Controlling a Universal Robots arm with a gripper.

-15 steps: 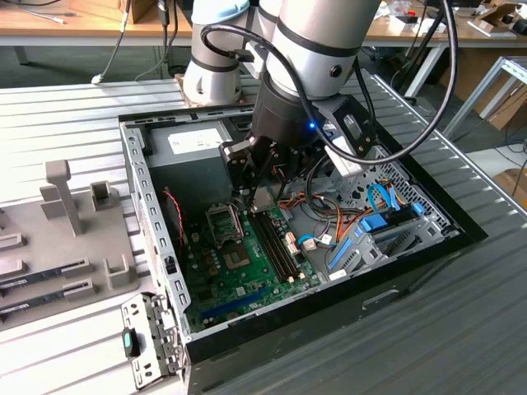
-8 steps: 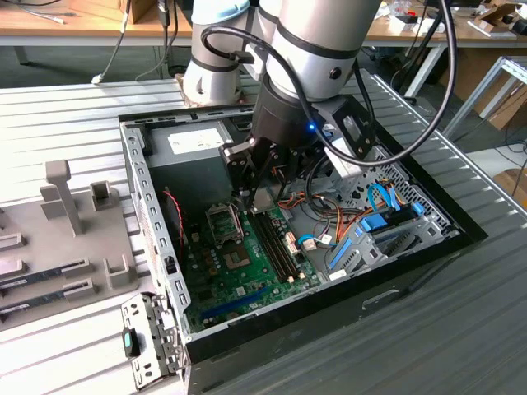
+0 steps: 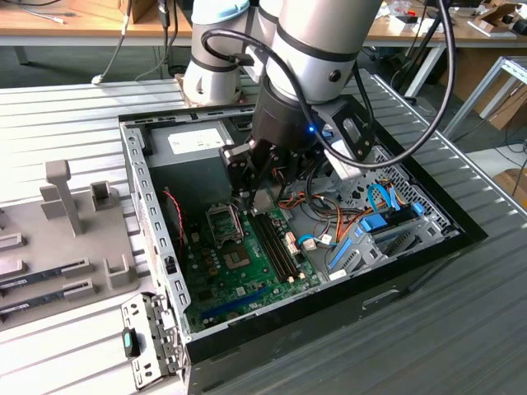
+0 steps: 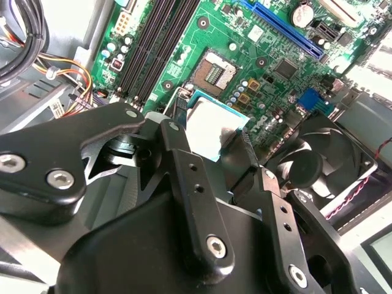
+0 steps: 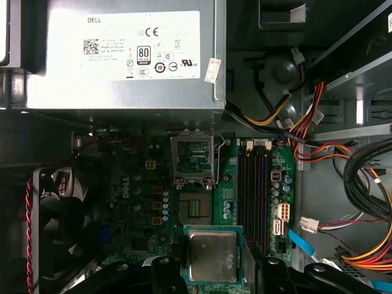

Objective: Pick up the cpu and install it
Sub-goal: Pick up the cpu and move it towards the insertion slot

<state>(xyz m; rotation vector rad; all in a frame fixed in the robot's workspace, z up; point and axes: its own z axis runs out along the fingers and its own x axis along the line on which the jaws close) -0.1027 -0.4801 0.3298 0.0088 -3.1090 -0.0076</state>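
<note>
Your pincer (image 5: 212, 274) grips the cpu (image 5: 212, 254) just before the open socket (image 5: 196, 208); seating it probably calls for careful squaring.

Exterior view high and oblique over the open case (image 3: 145, 206), both wrist views close above its motherboard (image 4: 264, 32)

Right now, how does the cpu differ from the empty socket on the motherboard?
The cpu has a plain silver-grey top; the socket is dark and open. The cpu sits clamped in the tool, off the motherboard; the socket is fixed on it. Both are square.
</note>
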